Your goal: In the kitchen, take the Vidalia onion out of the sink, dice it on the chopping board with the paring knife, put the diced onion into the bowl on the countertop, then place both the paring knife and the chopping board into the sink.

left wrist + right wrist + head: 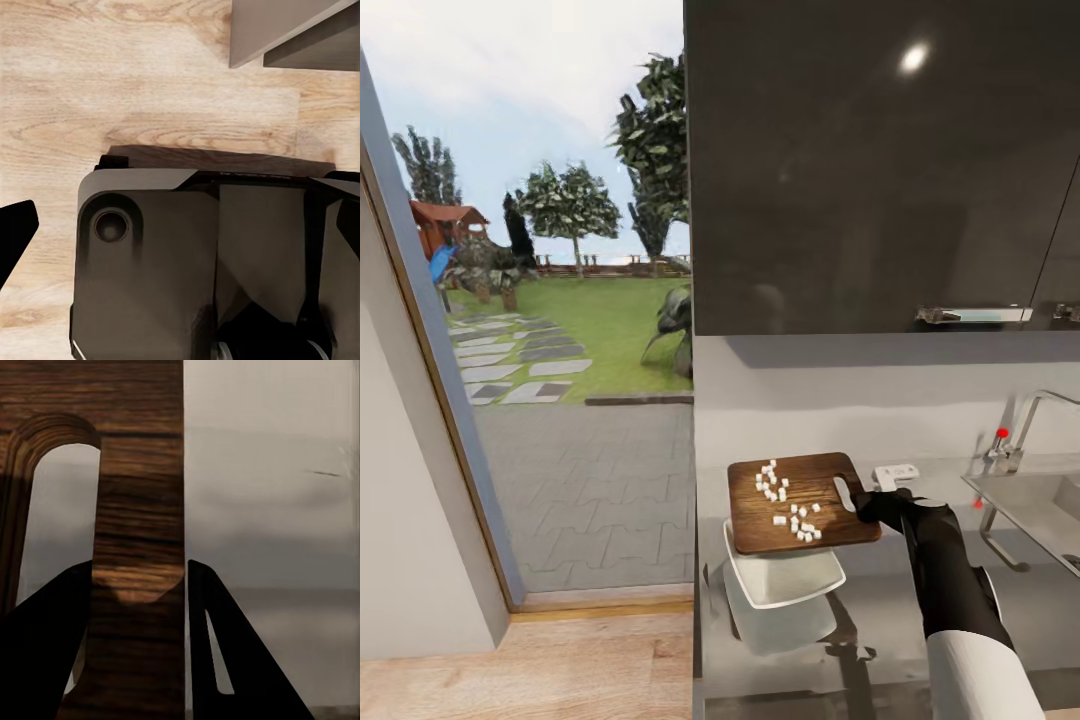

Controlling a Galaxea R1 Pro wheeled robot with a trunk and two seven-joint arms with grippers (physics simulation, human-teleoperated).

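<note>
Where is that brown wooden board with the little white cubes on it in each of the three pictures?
Head view: the brown wooden chopping board is at lower centre, held above the white squarish bowl by the right pincer at its slotted edge.
Left wrist view: the board is not in it.
Right wrist view: its wood grain spans the upper left, between the black fingers.
Shared landmark: the board's handle slot.

The chopping board held above the bench hides the back of the white bowl, the sink runs off the picture's right edge, and the right pincer is plain to see at the board's slot.
</note>
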